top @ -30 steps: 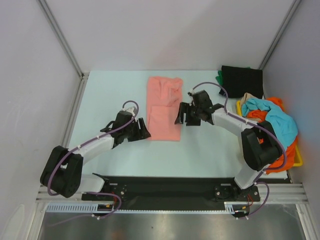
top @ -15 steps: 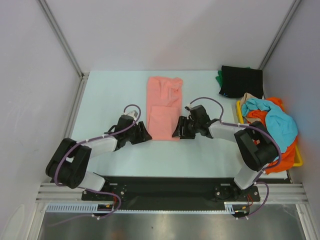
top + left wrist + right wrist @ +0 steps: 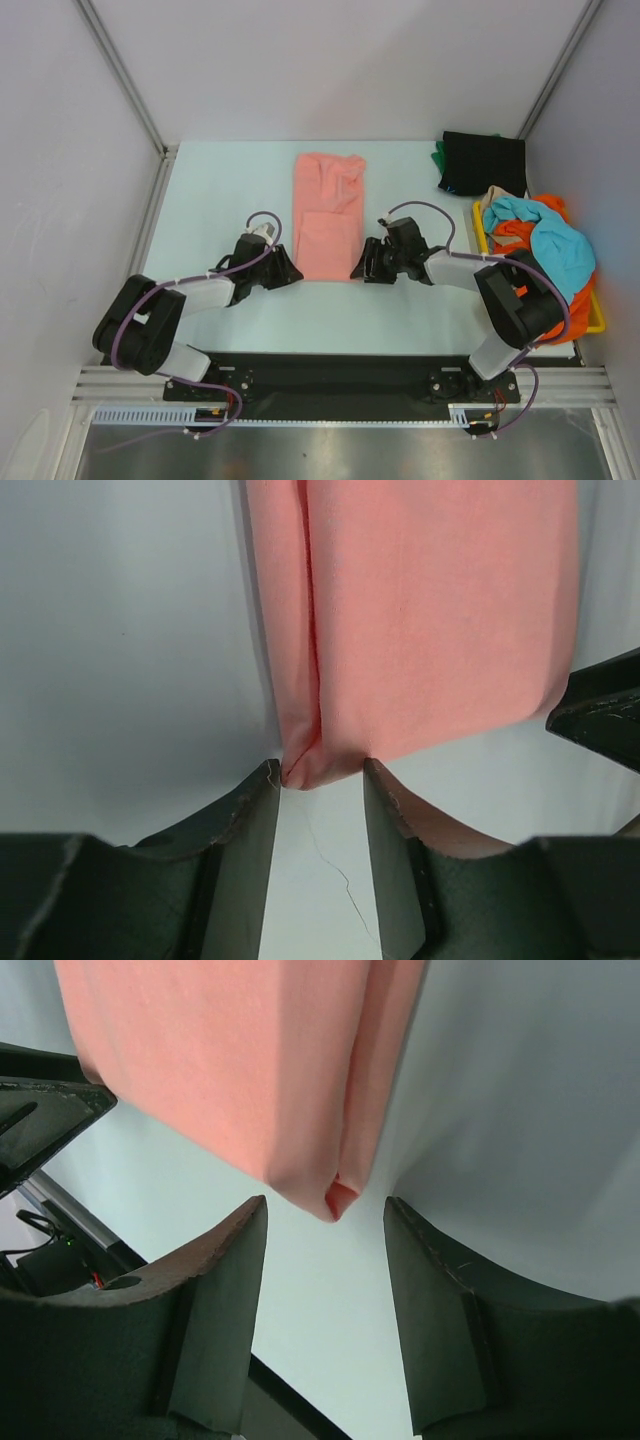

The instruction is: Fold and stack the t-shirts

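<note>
We see the pale table [image 3: 220,190] with the salmon pink t-shirt [image 3: 328,215] lying flat near its middle, folded into a long strip that runs from the far edge toward the arms, its sleeves tucked in. At the right side a yellow tray [image 3: 597,318] holds a loose heap: a turquoise t-shirt [image 3: 555,240] draped over an orange t-shirt [image 3: 556,314], with a bit of beige t-shirt [image 3: 495,193] at the far end. Beyond the tray, in the far right corner, a black t-shirt [image 3: 485,163] lies folded on a green t-shirt [image 3: 439,155] that peeks out at its left edge. Both arms reach low over the table to the pink strip's near end. The left gripper [image 3: 287,268] has its jaws parted, the shirt's near left corner just at its fingertips, not clamped. The right gripper [image 3: 362,266] likewise stands spread, with the near right corner lying between its fingers, unpinched.
</note>
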